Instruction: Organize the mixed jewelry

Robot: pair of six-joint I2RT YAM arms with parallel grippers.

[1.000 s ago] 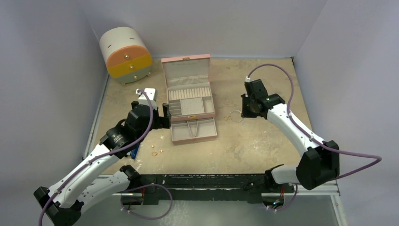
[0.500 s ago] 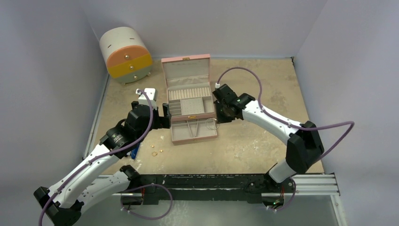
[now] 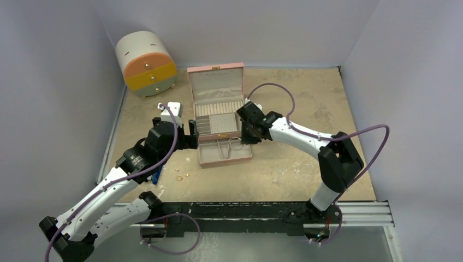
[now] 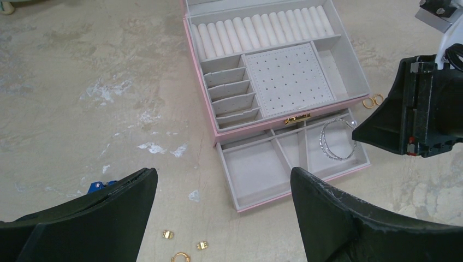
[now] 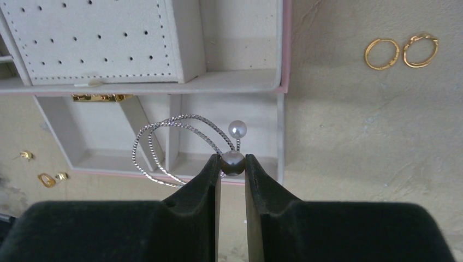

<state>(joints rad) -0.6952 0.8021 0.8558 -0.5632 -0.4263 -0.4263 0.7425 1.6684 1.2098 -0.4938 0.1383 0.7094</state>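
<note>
My right gripper [image 5: 233, 164] is shut on the dark bead of a thin silver loop [image 5: 164, 124], which has a second, pale pearl [image 5: 237, 129]. The loop [image 4: 322, 143] hangs over the right compartment of the pulled-out drawer of the pink box [image 3: 218, 71]; I cannot tell whether it touches the drawer. Two gold rings [image 5: 382, 53] lie on the table right of the box. Three small gold bits [image 4: 167, 234] lie left of the drawer. My left gripper [image 4: 223, 177] is open and empty above the table, behind those bits, left of the box.
A blue-handled tool [image 3: 156, 176] lies under my left arm. A round cabinet [image 3: 146, 63] with orange and yellow drawers stands at the back left. The pink box's lid stands upright. Walls close in the left, back and right.
My right gripper has swung left from the table right of the box to over the box's drawer, carrying the silver loop. The left arm has not moved.
</note>
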